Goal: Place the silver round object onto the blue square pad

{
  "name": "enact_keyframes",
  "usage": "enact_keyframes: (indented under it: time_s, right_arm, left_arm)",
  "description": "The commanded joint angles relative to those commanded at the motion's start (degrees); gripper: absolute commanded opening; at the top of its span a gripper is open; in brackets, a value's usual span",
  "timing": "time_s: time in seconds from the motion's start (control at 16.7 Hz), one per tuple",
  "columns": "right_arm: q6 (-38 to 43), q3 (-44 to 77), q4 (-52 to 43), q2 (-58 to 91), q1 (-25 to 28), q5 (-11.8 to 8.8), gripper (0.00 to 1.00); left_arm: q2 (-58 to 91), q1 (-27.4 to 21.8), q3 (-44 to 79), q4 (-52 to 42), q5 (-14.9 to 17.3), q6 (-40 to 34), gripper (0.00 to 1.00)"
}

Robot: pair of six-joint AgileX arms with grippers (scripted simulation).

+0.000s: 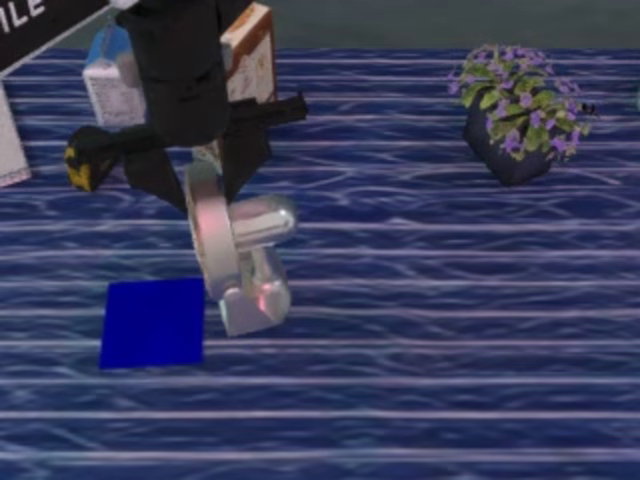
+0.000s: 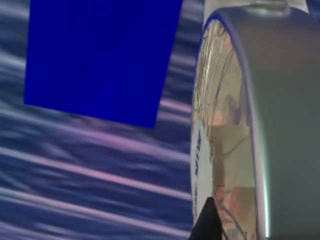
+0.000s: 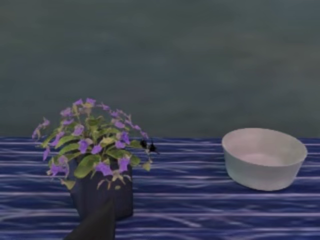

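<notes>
Silver round object (image 1: 240, 255) is seen hanging from the left pincer (image 1: 200, 175), held above the desk just right of the blue square pad (image 1: 153, 322) in the top view. Its flat disc is turned on edge, with the stubby cylinder pointing toward the right and the blocky end lowest, close beside the pad's right edge. The disc's upper rim is clamped by the left pincer, whose dark body hides the fingers from above. In the left wrist view the disc's shiny rim (image 2: 250, 125) fills one side, and one dark fingertip (image 2: 207, 222) is seen against it; the blue pad (image 2: 100, 57) lies bare beyond.

The desk (image 1: 420, 380) is covered by a dark blue cloth with wavy pale stripes (the largest thing in view). Behind the left arm, at the far left of the desk, a cereal box (image 1: 250, 50) and a pale carton (image 1: 112, 80) are partly hidden. A yellow-and-black tape measure (image 1: 80, 160) is set near the left edge. A potted plant with purple flowers (image 1: 515, 110) stands at the far right. In the right wrist view, a white bowl (image 3: 263, 157) is set apart from the plant. The right pincer itself is barely shown, so its opening cannot be told.
</notes>
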Motion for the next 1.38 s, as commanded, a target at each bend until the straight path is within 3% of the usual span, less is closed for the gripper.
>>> enact_keyframes:
  time_s: [0.24,0.42,0.6,1.02,1.2,1.38]
  right_arm:
    - [0.0,0.0,0.0,0.0,0.0,0.0,1.00]
    - [0.0,0.0,0.0,0.0,0.0,0.0,1.00]
    - [0.0,0.0,0.0,0.0,0.0,0.0,1.00]
    - [0.0,0.0,0.0,0.0,0.0,0.0,1.00]
    - [0.0,0.0,0.0,0.0,0.0,0.0,1.00]
    - [0.0,0.0,0.0,0.0,0.0,0.0,1.00]
  left_arm:
    - [0.0,-0.2,-0.4,0.1,0.0,-0.7,0.00]
    - [-1.0,0.8,-2.0,-0.2,0.0,-6.3,0.00]
    - [-3.2,2.6,-4.6,-0.1,0.0,-17.5,0.00]
    - [-11.3,8.1,-14.0,1.2,0.0,-52.4,0.00]
    - [-14.4,9.9,-17.3,2.0,0.0,-60.9,0.00]
    - [-15.7,10.7,-18.6,2.4,0.1,-63.9,0.00]
